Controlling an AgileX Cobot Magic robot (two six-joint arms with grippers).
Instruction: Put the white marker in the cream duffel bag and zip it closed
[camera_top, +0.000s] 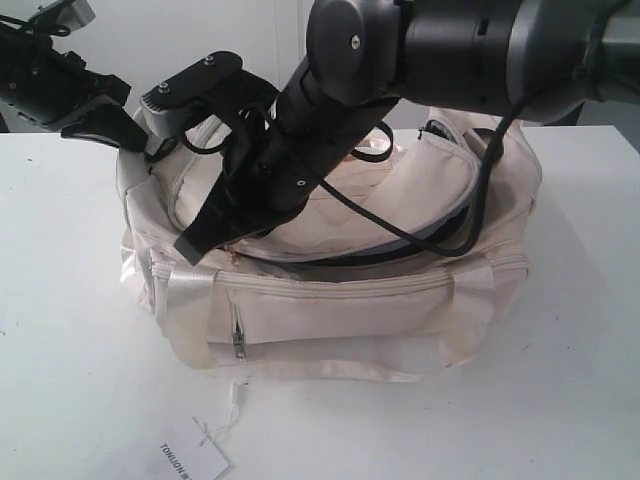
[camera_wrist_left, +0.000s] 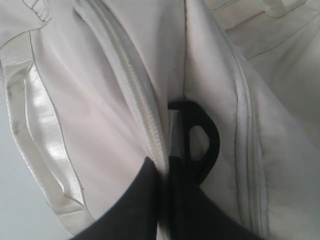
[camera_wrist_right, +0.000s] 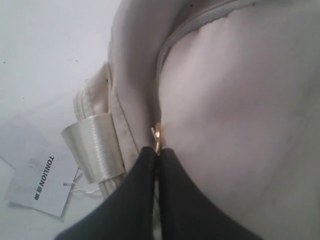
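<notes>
One word can be read: TONLION, printed in black capitals on the white paper tag (camera_wrist_right: 37, 187), which lies flat on the desk (camera_wrist_right: 30, 50) just beside the cream duffel bag (camera_wrist_right: 225, 100). A smaller line of black marks runs alongside the word, too small to make out. In the exterior view the same tag shows at the bottom edge, partly cut off, with the word legible again

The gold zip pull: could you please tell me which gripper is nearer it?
Right. The right gripper is shut on the gold zip pull; the left gripper is apart from it, pinching the cream duffel bag beside a black strap ring.
</notes>
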